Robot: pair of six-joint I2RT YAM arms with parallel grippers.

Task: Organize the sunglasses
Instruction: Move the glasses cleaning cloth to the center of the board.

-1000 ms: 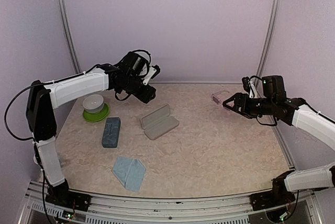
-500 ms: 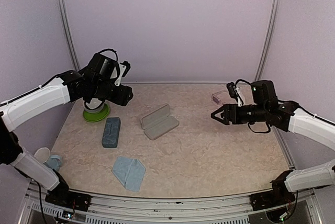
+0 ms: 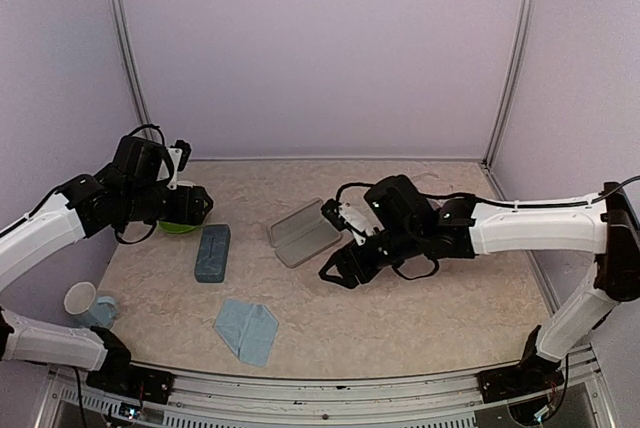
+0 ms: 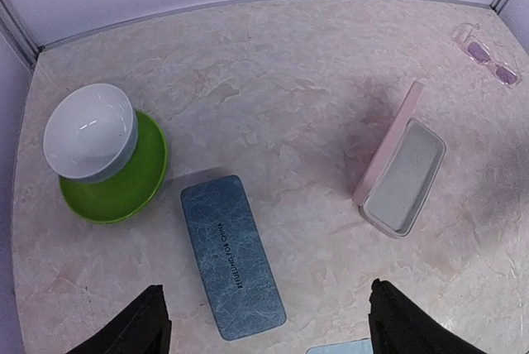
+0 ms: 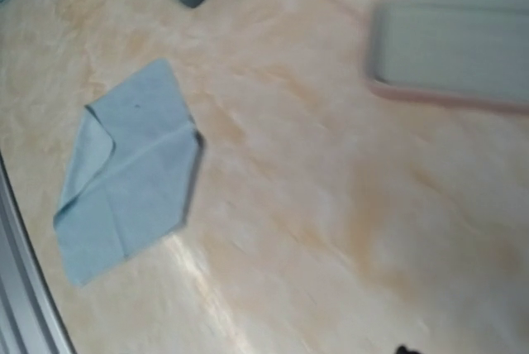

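The clear-framed sunglasses (image 4: 492,60) with purplish-pink lenses lie alone on the bench (image 4: 273,81) near its far right corner, well apart from both arms, and show only in the left wrist view. The left gripper (image 3: 200,206) hangs over the left side of the bench above the green plate (image 4: 124,193). Its two fingers (image 4: 149,325) are spread wide with nothing between them. A white bowl (image 4: 89,131) sits on the plate, off-centre toward its far left rim. Just right of the plate lies a closed blue-grey case (image 4: 233,255) with a line of printed lettering along its lid. Farther right, an oblong pink case (image 4: 401,172) stands open and empty, its lid raised on the left side. The right arm reaches across to the middle of the bench, and the right gripper (image 3: 335,273) is just beside the near right end of the open case. Its wrist view is blurred and shows almost nothing of its fingers, but they are spread, not pressed together. A folded light-blue cloth (image 3: 246,330) lies near the front edge, nearer than the blue-grey case.
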